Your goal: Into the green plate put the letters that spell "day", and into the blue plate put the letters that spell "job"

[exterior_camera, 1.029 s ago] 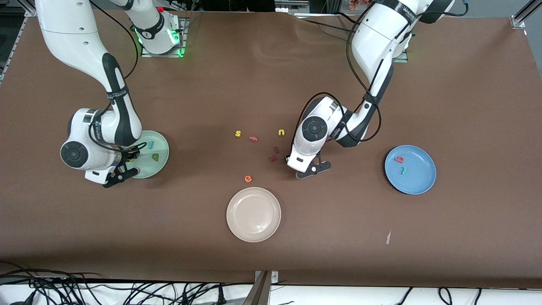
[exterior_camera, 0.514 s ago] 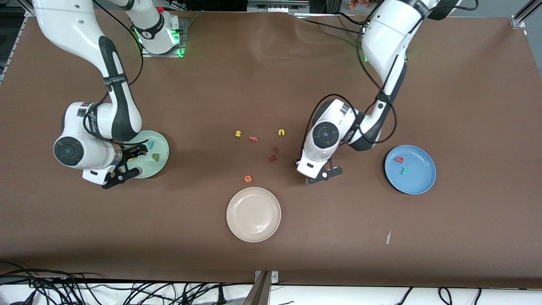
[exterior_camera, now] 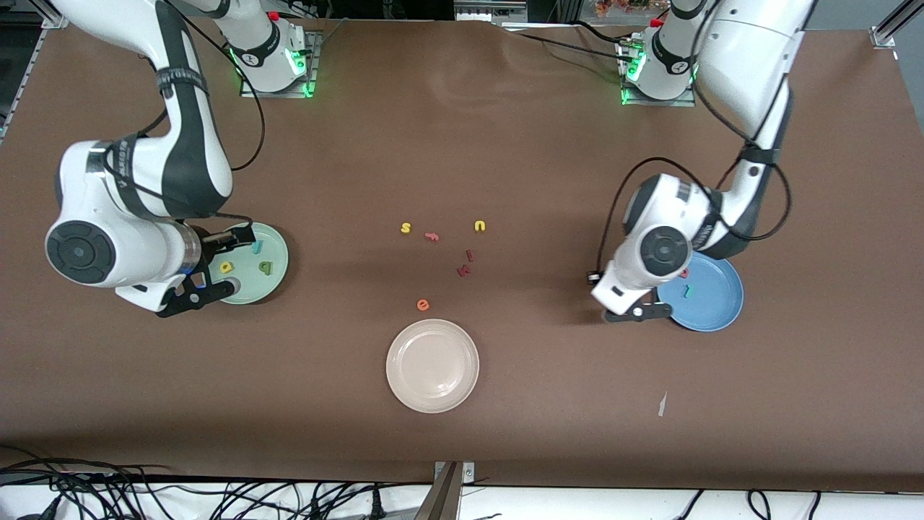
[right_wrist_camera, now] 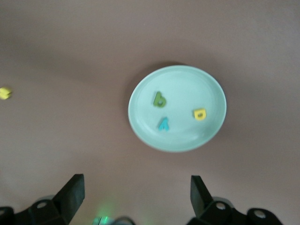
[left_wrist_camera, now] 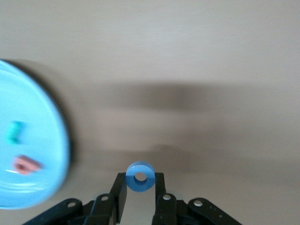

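Blue foam ring o [left_wrist_camera: 140, 176] nears round blue plate [exterior_camera: 722, 307]

Left gripper [left_wrist_camera: 139, 197] pinches it; early release drops it at the rim's nine o'clock (right gripper [right_wrist_camera: 136, 194] gapes, empty).

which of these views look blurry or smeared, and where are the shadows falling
Left wrist view: the blue plate is smeared at the rim, while the blue o in the left gripper stays crisp; broad soft shadow bands cross the table. Right wrist view: mildly soft, a thin shadow edging the green plate. Front view: sharp, with dark shadows under both arms.
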### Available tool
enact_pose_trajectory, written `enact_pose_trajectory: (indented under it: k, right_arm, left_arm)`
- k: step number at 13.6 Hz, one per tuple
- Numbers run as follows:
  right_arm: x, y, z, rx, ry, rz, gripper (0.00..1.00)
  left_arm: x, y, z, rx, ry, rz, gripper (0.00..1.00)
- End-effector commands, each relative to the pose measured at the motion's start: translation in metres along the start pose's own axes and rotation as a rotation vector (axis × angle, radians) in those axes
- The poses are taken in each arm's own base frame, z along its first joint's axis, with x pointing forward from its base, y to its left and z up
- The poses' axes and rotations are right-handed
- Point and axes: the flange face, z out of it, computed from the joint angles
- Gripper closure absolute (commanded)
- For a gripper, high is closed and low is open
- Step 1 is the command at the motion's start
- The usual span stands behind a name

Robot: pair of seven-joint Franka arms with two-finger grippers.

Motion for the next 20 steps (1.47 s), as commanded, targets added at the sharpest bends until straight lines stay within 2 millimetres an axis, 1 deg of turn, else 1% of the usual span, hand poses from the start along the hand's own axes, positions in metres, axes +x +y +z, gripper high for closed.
enact_pose_trajectory:
  k: [1,2,3,4,5,6,7,8,9,10,11,12,13,14,15,16,17,18,19,20]
  right_arm:
    - [-0.037,0.002,-0.070,0.008,0.047,0.013,0.00]
    - [-0.052,0.001,-0.089,0.013,0.082,0.015,0.00]
    - [-0.066,0.001,-0.104,0.007,0.109,0.014,0.00]
    - [-0.069,0.004,-0.107,0.010,0.118,0.020,0.00]
    - [-0.069,0.004,-0.105,0.010,0.112,0.021,0.00]
    - [-0.072,0.005,-0.098,0.012,0.107,0.022,0.00]
    - [-0.075,0.001,-0.090,0.022,0.124,0.023,0.00]
    - [-0.082,-0.004,-0.084,0.032,0.154,0.034,0.00]
    - [-0.096,0.011,-0.071,0.050,0.173,0.090,0.00]
    - [-0.105,0.005,-0.062,0.062,0.202,0.079,0.00]
    - [-0.118,0.012,-0.059,0.067,0.239,0.088,0.00]
    - [-0.130,0.008,-0.058,0.040,0.266,0.090,0.00]
    - [-0.142,0.011,-0.067,0.002,0.320,0.148,0.00]
    - [-0.151,0.015,-0.075,0.004,0.337,0.188,0.00]
    - [-0.173,0.013,-0.093,-0.008,0.361,0.197,0.00]
    - [-0.186,0.017,-0.105,-0.012,0.360,0.207,0.00]
    - [-0.192,0.037,-0.108,0.006,0.367,0.245,0.00]
    - [-0.191,0.042,-0.104,0.023,0.351,0.255,0.00]
    - [-0.187,0.038,-0.106,0.021,0.363,0.252,0.00]
    - [-0.184,0.042,-0.105,0.027,0.359,0.252,0.00]
  left_arm:
    - [-0.015,-0.065,-0.004,0.014,0.023,0.123,0.80]
    - [-0.017,-0.082,-0.003,0.011,0.020,0.164,0.80]
    - [-0.015,-0.098,0.000,0.009,0.014,0.200,0.80]
    - [-0.013,-0.118,0.006,0.009,0.012,0.241,0.81]
    - [-0.011,-0.143,0.015,0.009,0.015,0.269,0.81]
    - [-0.008,-0.163,0.023,0.001,0.009,0.297,0.76]
    - [-0.006,-0.171,0.027,-0.003,0.002,0.332,0.40]
    - [-0.005,-0.177,0.027,-0.005,-0.003,0.325,0.00]
    - [-0.004,-0.179,0.024,-0.005,-0.002,0.318,0.00]
    - [-0.001,-0.178,0.013,-0.003,0.015,0.316,0.00]
    - [0.002,-0.179,0.000,-0.001,0.004,0.312,0.00]
    - [0.007,-0.176,-0.019,-0.004,-0.014,0.308,0.00]
    - [0.011,-0.173,-0.039,0.001,-0.042,0.282,0.00]
    - [0.012,-0.171,-0.056,0.006,-0.061,0.248,0.00]
    - [0.012,-0.167,-0.069,0.012,-0.082,0.228,0.00]
    - [0.011,-0.166,-0.082,0.015,-0.105,0.222,0.00]
    - [0.009,-0.168,-0.098,0.017,-0.120,0.215,0.00]
    - [0.007,-0.171,-0.115,0.020,-0.130,0.199,0.00]
    - [0.005,-0.174,-0.135,0.024,-0.136,0.154,0.00]
    - [0.001,-0.178,-0.155,0.029,-0.143,0.100,0.00]
